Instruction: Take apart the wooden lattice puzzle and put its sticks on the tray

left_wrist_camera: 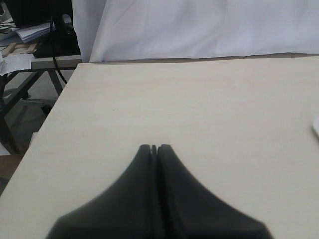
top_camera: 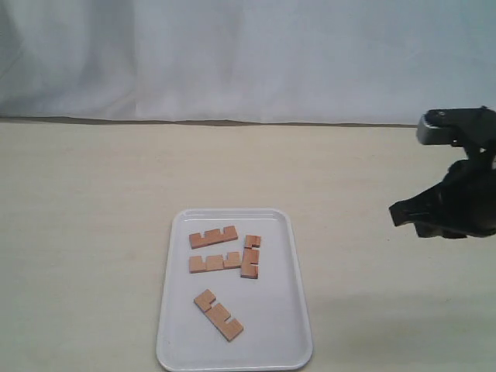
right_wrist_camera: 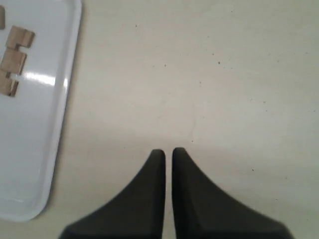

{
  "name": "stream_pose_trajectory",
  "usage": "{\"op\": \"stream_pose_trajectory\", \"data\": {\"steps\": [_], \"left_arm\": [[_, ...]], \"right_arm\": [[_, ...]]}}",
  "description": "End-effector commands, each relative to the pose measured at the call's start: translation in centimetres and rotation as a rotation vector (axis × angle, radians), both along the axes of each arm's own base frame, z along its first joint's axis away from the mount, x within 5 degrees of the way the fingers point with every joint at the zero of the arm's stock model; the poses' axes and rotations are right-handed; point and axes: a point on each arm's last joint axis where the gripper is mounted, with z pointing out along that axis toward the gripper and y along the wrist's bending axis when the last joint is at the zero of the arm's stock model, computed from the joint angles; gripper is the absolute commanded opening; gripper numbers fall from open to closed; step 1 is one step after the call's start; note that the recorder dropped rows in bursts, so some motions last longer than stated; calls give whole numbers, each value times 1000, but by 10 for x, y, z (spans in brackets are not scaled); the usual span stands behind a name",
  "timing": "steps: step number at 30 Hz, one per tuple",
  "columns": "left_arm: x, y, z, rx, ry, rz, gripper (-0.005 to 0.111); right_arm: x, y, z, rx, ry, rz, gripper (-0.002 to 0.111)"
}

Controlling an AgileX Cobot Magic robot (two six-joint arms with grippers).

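Puzzle apart, 4 sticks (top_camera: 213, 237) on tray (top_camera: 298, 310); task looked done.

All 4 sticks lay flat and separate inside the tray rim: 3 clustered at the far end, 1 alone nearer the front. No lattice was left, and nothing wooden lay on the table (top_camera: 93, 232). Right gripper (top_camera: 397, 214) hung well off to the tray's right, fingers (right_wrist_camera: 158, 172) nearly together with a slim gap, holding nothing. Left gripper (left_wrist_camera: 155, 147) was over bare table, fingers pressed together, empty, and out of the exterior view. Judged nothing remained except perhaps parking the arms.
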Motion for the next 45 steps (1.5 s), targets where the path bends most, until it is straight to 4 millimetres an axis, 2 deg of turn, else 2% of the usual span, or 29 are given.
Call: {"op": "stream_pose_trajectory", "data": {"steps": [1,10,23,24,31,37,45], "left_arm": [[0,0,1,-1,-16,-1,0],[0,0,1,-1,-16,-1,0],[0,0,1,-1,-16,-1,0],[0,0,1,-1,-16,-1,0],[0,0,1,-1,-16,-1,0],[0,0,1,-1,-16,-1,0],[0,0,1,-1,-17,-1,0]], "right_arm": [[-26,-4,16,14,-188,-43,5],[-88,-4,39,34,-610,-109,5],[-168,-2,65,98,-1087,-138,5],[-179,-2,66,101,-1137,-135,5],[-203,2,66,182,-1170,-141,5],[-237,4,71,176,-1337,-56,5],[-239,4,74,170,-1336,-40,5]]}}
